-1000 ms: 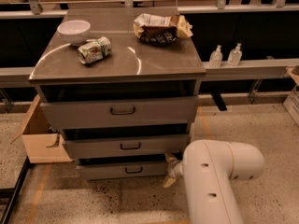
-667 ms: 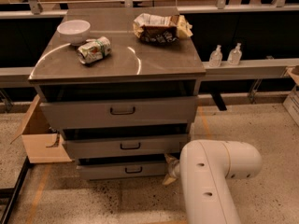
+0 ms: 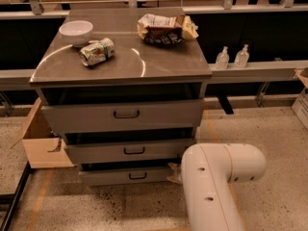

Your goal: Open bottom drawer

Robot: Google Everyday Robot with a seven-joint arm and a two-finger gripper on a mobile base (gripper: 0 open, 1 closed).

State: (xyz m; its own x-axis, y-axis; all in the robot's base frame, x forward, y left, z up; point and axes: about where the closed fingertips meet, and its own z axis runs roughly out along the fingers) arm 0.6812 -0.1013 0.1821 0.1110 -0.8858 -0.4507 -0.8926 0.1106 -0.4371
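Gripper, half hidden so I cannot tell its state, is at the right end of the bottom drawer, and I think it should grip the drawer's right edge and pull it open.

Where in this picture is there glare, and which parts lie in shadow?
Camera view: two curved glare arcs cross the cabinet top. Camera view: dark shadow fills the gap above each drawer, including the bottom drawer. Camera view: the gripper sits at that drawer's right end, in shade and mostly hidden behind the white arm.
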